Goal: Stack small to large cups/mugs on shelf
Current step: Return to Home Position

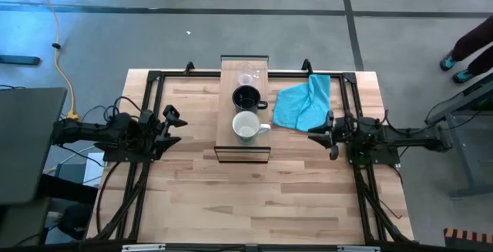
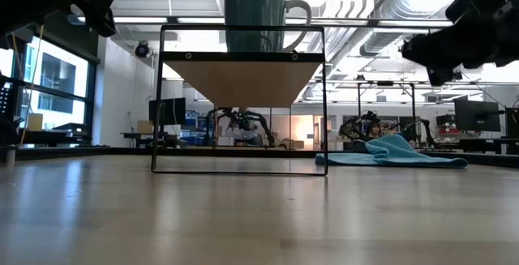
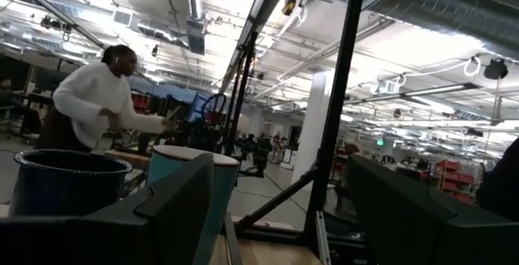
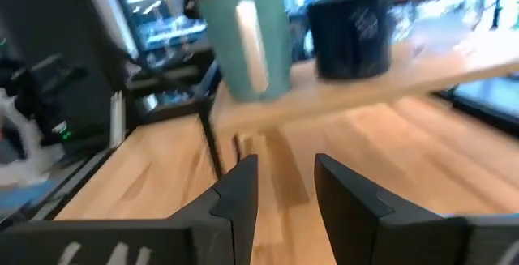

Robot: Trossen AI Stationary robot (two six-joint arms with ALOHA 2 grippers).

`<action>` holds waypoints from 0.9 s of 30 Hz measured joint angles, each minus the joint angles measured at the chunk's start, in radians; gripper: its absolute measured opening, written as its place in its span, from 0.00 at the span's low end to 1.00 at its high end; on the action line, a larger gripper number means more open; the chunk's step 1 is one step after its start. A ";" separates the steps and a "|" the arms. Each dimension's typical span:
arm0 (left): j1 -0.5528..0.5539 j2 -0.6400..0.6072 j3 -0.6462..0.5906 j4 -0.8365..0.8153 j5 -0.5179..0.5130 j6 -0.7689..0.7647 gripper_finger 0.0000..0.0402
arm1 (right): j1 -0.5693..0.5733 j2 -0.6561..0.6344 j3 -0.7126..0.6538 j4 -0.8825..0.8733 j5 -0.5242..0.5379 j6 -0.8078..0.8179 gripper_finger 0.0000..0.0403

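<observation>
At frame centre, glass (image 1: 247,77), black mug (image 1: 246,98) and white mug (image 1: 246,126) line the shelf (image 1: 228,90) small to large, the job seemingly done, while left hand (image 1: 176,126) and right hand (image 1: 323,136) flank it, spread apart and empty.

1. The shelf (image 1: 245,149) stands on the table (image 1: 254,202) in the upper middle of the frame, its long side running top to bottom.
2. Three vessels sit on it in a line: the glass cup (image 1: 247,77) topmost, the black mug (image 1: 246,98) below it, and the white mug (image 1: 246,127) lowest. Both mug handles point right.
3. A crumpled turquoise cloth (image 1: 303,103) lies just right of the shelf.
4. The left gripper (image 1: 173,124) sits left of the shelf, fingers spread.
5. The right gripper (image 1: 323,135) sits right of the shelf, just below the cloth.
</observation>
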 joint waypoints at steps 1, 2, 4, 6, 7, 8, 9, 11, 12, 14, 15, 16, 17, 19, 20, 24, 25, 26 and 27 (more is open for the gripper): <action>0.000 0.000 0.000 0.001 0.000 0.000 0.67 | 0.000 -0.012 0.000 0.004 0.017 -0.001 0.28; 0.000 0.000 0.000 0.001 0.002 0.000 0.67 | 0.000 -0.028 0.001 0.004 0.024 -0.001 0.28; 0.000 0.000 0.000 0.001 0.020 0.000 0.67 | 0.000 -0.068 0.001 0.004 0.028 -0.009 0.28; 0.000 0.000 0.000 0.006 0.030 -0.005 0.67 | 0.000 -0.084 0.007 0.009 0.027 -0.016 0.28; 0.000 0.000 0.000 0.011 0.030 -0.006 0.67 | 0.000 -0.084 0.008 -0.005 0.027 -0.017 0.28; 0.000 0.000 0.000 0.018 0.030 -0.007 0.67 | 0.000 -0.081 0.010 -0.021 0.026 -0.017 0.28; 0.000 0.000 0.000 0.024 0.030 -0.008 0.67 | 0.000 -0.082 0.012 -0.031 0.026 -0.015 0.28; 0.000 -0.004 -0.001 0.025 0.030 -0.008 0.67 | 0.000 -0.084 0.012 -0.042 0.026 -0.010 0.28; 0.000 -0.004 -0.001 0.026 0.030 -0.008 0.67 | 0.000 -0.084 0.013 -0.040 0.025 -0.010 0.28; 0.000 -0.004 -0.001 0.025 0.030 -0.008 0.67 | 0.000 -0.084 0.013 -0.041 0.024 -0.012 0.28; 0.000 -0.004 -0.001 0.024 0.030 -0.008 0.67 | 0.000 -0.084 0.013 -0.040 0.022 -0.015 0.28; 0.000 -0.005 -0.001 0.024 0.030 -0.009 0.67 | 0.000 -0.084 0.013 -0.038 0.022 -0.019 0.28; 0.000 -0.005 -0.001 0.024 0.030 -0.012 0.67 | 0.000 -0.084 0.013 -0.034 0.022 -0.027 0.28; 0.000 -0.005 -0.001 0.023 0.030 -0.014 0.67 | 0.000 -0.084 0.013 -0.027 0.022 -0.036 0.28; 0.000 -0.005 -0.001 0.023 0.030 -0.015 0.67 | 0.000 -0.084 0.013 -0.026 0.022 -0.041 0.28; 0.000 -0.005 -0.001 0.023 0.029 -0.015 0.67 | 0.000 -0.084 0.013 -0.044 0.022 -0.043 0.28; 0.000 -0.005 0.000 0.023 0.029 -0.015 0.67 | 0.000 -0.084 0.013 -0.051 0.021 -0.041 0.28; 0.000 -0.005 -0.001 0.023 0.029 -0.015 0.67 | 0.000 -0.084 0.014 -0.061 0.017 -0.039 0.28; 0.000 -0.005 -0.001 0.023 0.029 -0.015 0.67 | 0.000 -0.084 0.014 -0.073 0.011 -0.036 0.28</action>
